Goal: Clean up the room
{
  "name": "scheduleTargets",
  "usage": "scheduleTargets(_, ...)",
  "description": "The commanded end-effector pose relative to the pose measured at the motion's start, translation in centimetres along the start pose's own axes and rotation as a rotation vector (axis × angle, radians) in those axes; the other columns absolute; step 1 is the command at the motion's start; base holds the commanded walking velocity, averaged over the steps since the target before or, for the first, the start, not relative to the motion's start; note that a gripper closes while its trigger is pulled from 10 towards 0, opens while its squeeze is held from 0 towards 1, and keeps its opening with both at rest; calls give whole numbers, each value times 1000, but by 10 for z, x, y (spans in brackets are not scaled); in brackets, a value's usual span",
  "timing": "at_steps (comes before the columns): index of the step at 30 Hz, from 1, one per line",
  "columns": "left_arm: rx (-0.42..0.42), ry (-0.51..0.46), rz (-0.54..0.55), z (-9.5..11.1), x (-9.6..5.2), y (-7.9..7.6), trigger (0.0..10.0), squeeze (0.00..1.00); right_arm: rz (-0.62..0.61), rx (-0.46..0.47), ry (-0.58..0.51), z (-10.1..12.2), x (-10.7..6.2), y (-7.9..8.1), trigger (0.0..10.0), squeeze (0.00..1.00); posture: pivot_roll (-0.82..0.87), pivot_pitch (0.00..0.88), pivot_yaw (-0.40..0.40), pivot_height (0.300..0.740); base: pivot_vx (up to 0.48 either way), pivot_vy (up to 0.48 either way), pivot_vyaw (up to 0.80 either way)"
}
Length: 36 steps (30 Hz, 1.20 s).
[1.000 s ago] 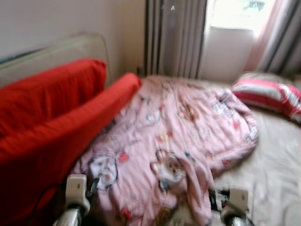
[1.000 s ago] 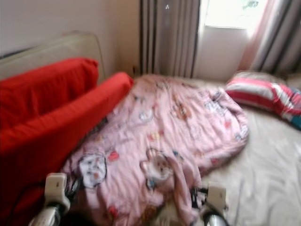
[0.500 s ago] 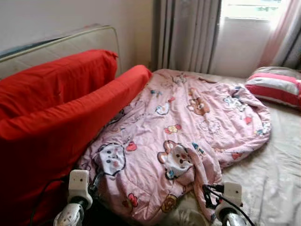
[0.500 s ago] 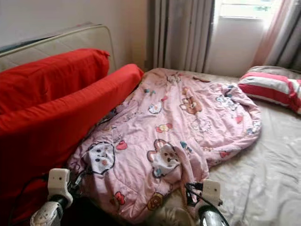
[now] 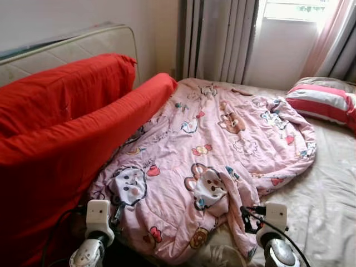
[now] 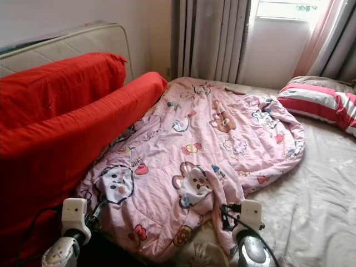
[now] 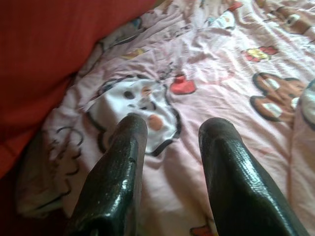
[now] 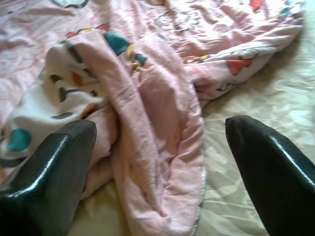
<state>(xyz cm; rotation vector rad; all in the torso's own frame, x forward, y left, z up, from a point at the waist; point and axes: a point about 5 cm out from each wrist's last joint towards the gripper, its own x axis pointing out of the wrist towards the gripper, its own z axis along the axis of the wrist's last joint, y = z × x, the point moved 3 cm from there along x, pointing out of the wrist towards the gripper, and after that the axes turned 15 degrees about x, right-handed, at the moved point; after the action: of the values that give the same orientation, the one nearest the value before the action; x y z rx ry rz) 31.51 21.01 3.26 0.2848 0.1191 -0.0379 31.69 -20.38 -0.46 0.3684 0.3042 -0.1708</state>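
Bedroom light falls on a beige bed [image 5: 328, 183] where the pink cartoon quilt [image 5: 222, 144] lies rumpled against the red cushions [image 5: 61, 128], likely awaiting straightening. Over the quilt's near edge, the left gripper [image 7: 170, 147] and right gripper [image 8: 157, 147] hang spread and empty; wrist views reveal a folded hem, while head views add the striped pillow [image 5: 325, 100] beyond.

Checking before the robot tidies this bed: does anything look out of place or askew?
Yes. The pink quilt lies crumpled and slanted across the bed, with one edge folded over near the open right claw. The striped pillow sits askew by the window.
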Motion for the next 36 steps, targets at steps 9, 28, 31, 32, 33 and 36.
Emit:
scheduleTargets(9, -4, -45, 62, 11, 1, 17, 10000, 0, 56, 19, -30, 3, 2, 15, 10000, 0, 8, 65, -36, 624, 0, 0, 0)
scheduleTargets(28, -11, -79, 81, 14, -13, 15, 10000, 0, 56, 54, -49, 2, -1, 12, 10000, 0, 65, 158, -72, 600, 0, 0, 0)
scheduleTargets(31, -5, -108, 103, 23, -20, 18, 10000, 0, 72, 53, -44, 2, 0, 18, 10000, 0, 73, 195, -67, 600, 0, 0, 0)
scheduleTargets(32, -7, -122, 110, 27, -21, 20, 10000, 0, 84, 60, -51, 4, 1, 21, 10000, 0, 69, 199, -64, 600, 0, 0, 0)
scheduleTargets(33, -7, -122, 110, 27, -21, 20, 10000, 0, 84, 60, -51, 4, 1, 21, 10000, 0, 69, 199, -64, 600, 0, 0, 0)
scheduleTargets(36, 3, -127, 103, 28, -23, 20, 10000, 0, 88, 64, -56, 4, 0, 22, 10000, 0, 52, 209, -51, 600, 0, 0, 0)
